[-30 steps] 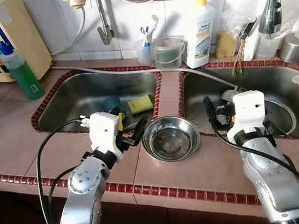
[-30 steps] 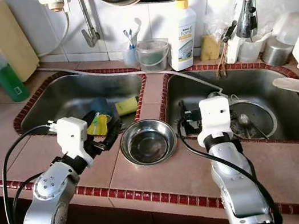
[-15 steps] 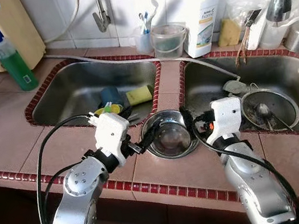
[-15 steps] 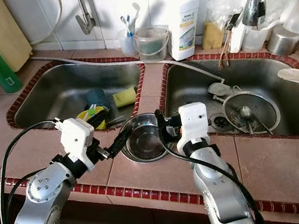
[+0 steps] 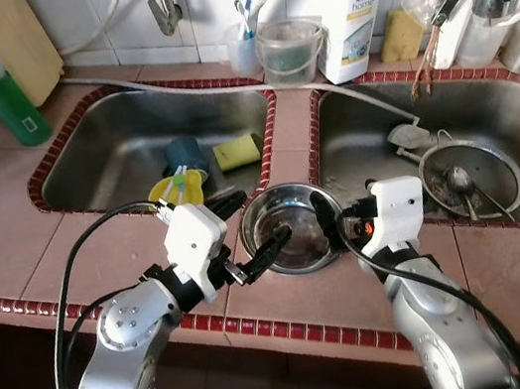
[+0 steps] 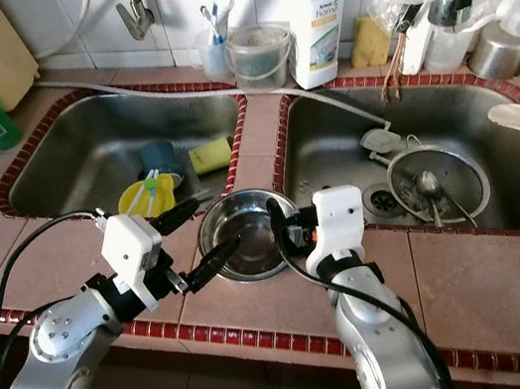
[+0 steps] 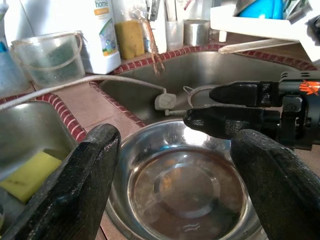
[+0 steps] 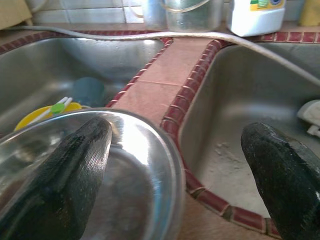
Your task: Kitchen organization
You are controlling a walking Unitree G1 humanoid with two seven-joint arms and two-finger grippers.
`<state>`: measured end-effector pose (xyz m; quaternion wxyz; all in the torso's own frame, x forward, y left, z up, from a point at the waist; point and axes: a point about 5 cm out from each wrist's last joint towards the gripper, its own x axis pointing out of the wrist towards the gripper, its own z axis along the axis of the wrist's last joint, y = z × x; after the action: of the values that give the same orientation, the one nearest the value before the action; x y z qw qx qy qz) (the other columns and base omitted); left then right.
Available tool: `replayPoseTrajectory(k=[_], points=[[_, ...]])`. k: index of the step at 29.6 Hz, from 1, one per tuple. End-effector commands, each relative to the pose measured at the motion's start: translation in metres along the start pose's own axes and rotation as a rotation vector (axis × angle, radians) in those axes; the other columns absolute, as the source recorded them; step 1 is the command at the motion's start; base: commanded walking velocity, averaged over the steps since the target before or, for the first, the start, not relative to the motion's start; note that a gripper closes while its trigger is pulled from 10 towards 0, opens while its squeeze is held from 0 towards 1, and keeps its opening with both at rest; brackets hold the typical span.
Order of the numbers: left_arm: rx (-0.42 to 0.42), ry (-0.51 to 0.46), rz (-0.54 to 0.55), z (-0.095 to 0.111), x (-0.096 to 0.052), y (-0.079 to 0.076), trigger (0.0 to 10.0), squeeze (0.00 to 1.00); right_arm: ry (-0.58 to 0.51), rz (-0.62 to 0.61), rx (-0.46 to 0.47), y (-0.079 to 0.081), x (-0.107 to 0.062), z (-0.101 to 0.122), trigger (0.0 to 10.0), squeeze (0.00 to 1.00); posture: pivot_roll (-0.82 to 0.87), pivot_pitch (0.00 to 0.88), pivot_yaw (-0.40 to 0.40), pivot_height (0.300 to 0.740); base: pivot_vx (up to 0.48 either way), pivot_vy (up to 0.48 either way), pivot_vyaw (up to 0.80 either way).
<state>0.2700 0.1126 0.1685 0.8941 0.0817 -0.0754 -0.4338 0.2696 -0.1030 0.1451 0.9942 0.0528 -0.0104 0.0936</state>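
Our left gripper (image 5: 246, 229) wide open at the metal bowl (image 5: 293, 241), our right gripper (image 5: 330, 222) open over its rim, bowl on counter (image 5: 7, 244) between two sinks

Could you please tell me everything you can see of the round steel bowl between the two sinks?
The round shiny stainless-steel bowl stands upright and empty on the tiled counter strip between the two sinks, its flat bottom showing some dull smears. The open left gripper has its fingers either side of the near-left rim, and the open right gripper straddles the right rim, one finger inside. Whether any finger touches the bowl cannot be told.
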Motion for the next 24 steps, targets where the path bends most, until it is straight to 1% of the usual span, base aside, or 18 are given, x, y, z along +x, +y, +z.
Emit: replayPoseTrajectory(k=[1,12,15,18,19,24], points=[[0.009,0.018,-0.002,-0.003,-0.004,0.005,10.0,0.00,0.001,0.011,0.020,0.007,-0.005,0.003,10.0,0.00,-0.13,0.193,0.025,0.740,0.000,0.000,0.00],[0.011,0.007,-0.017,-0.001,-0.003,0.008,10.0,0.00,0.048,0.018,0.072,0.017,-0.019,0.003,10.0,0.00,-0.13,0.201,0.026,0.740,0.000,0.000,0.00],[0.016,-0.007,-0.025,0.003,-0.003,0.009,10.0,0.00,0.091,0.014,0.087,0.019,-0.025,-0.002,10.0,0.00,-0.13,0.205,0.024,0.740,0.000,0.000,0.00],[0.016,-0.011,-0.025,0.004,-0.002,0.009,10.0,0.00,0.100,0.012,0.088,0.019,-0.027,-0.003,10.0,0.00,-0.13,0.205,0.024,0.740,0.000,0.000,0.00],[0.013,-0.016,-0.027,0.004,-0.002,0.009,10.0,0.00,0.116,0.001,0.103,0.018,-0.028,-0.004,10.0,0.00,-0.13,0.205,0.023,0.740,0.000,0.000,0.00],[0.002,-0.030,-0.042,0.005,-0.005,0.007,10.0,0.00,0.159,-0.048,0.116,0.013,-0.032,-0.011,10.0,0.00,-0.14,0.206,0.026,0.740,0.000,0.000,0.00]])
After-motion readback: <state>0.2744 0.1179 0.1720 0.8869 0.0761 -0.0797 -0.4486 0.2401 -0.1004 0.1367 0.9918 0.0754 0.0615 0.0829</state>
